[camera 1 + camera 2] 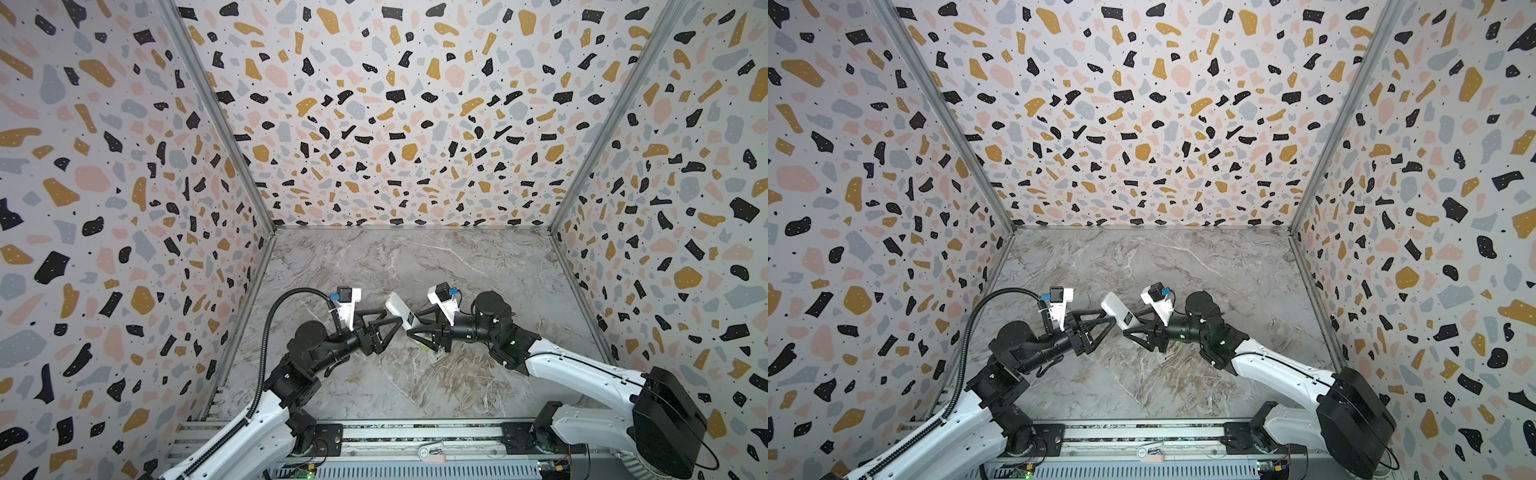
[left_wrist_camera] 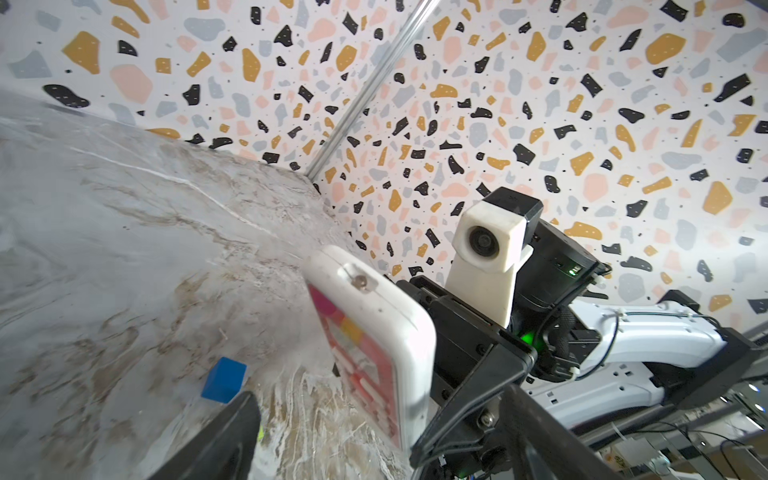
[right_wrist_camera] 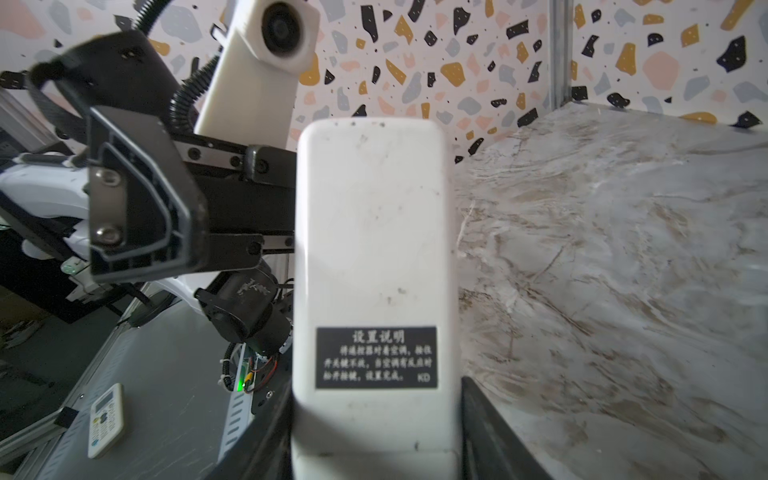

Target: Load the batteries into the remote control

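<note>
Remote (image 1: 400,312) clamped at one end by right gripper (image 1: 412,328), above table (image 1: 415,266); left gripper (image 1: 390,330) spread wide, nothing gripped. Risk: remote twisted loose if bumped by left gripper.

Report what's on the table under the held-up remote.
The left wrist view shows a blue cube on the marble table below the remote, by its red face. In both top views a yellow-green thing also shows on the table there, partly hidden by the right gripper.
</note>
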Action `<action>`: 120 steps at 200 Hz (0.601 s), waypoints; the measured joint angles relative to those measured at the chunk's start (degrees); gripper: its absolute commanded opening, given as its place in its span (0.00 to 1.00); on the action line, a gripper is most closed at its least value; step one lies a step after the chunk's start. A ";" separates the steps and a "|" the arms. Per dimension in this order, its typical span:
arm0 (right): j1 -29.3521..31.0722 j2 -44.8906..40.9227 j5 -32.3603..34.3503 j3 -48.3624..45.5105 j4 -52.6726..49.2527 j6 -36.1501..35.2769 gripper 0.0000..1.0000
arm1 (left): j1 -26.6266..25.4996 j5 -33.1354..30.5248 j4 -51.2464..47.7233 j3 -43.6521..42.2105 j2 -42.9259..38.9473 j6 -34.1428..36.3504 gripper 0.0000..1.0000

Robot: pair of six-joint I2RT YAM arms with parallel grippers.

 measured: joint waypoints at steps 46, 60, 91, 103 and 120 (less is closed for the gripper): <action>-0.15 -1.68 -4.11 -3.76 11.76 6.36 0.21 | -3.48 1.44 6.82 0.59 1.09 0.42 0.92; -0.13 -1.68 -5.11 -4.50 14.34 8.02 0.21 | -3.76 1.68 8.48 0.59 1.11 0.42 0.92; -0.13 -1.53 -7.41 -5.53 20.37 11.23 0.22 | -4.39 2.14 10.51 0.59 1.68 0.68 0.90; -0.13 -0.96 -8.52 -5.64 23.12 12.52 0.22 | -4.70 2.34 10.97 0.59 2.21 0.92 0.89; -0.04 0.07 -9.49 -5.70 26.18 14.01 0.22 | -5.25 2.82 11.82 0.59 3.08 1.09 0.85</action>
